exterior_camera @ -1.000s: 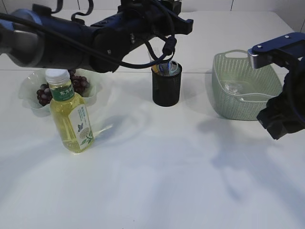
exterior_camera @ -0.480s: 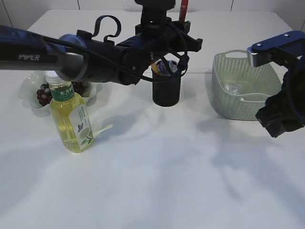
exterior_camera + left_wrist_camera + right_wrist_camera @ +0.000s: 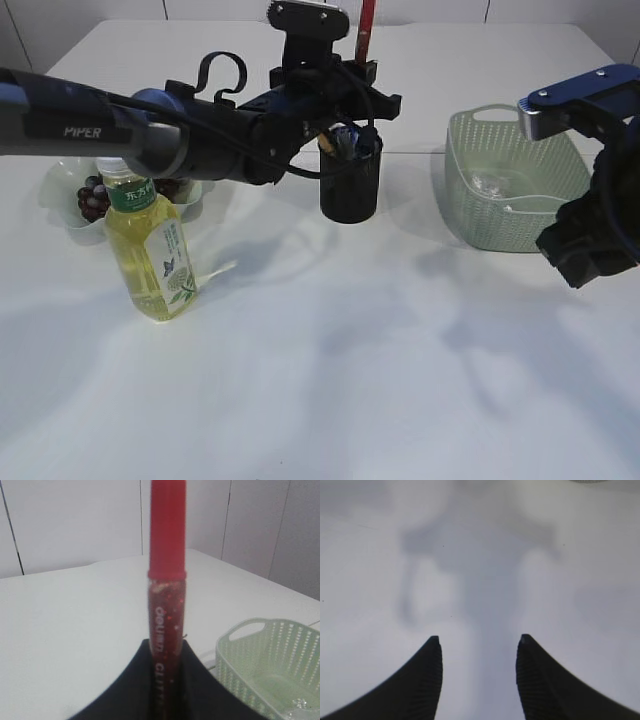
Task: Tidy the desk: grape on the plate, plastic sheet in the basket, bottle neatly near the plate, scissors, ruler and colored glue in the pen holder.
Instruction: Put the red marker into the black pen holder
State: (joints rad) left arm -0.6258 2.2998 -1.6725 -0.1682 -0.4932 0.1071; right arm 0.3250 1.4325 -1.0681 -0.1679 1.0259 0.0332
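Since a second ago the left arm has swung downward, so the left gripper (image 3: 165, 680) now holds the colored glue (image 3: 166, 580) upright, red cap topmost, above and just behind the black mesh pen holder (image 3: 350, 185), where before it was higher up. Its fingers are clamped on the tube's lower body. The right gripper (image 3: 479, 645) has not shifted; its fingers stand apart with nothing between them, hanging over bare tabletop at the right. The pen holder already carries several items, its rim partly hidden by the left arm. The green basket (image 3: 470, 200) sits to its right, apart from it, with a clear sheet (image 3: 500, 188) lying inside. At the left, the bottle (image 3: 148, 240) of yellow drink stands upright just in front of the plate (image 3: 60, 195) holding grapes (image 3: 95, 195). The front half of the white table (image 3: 330, 380) lies open, crossed only by soft arm shadows. Behind the table's far edge runs a pale panelled wall.
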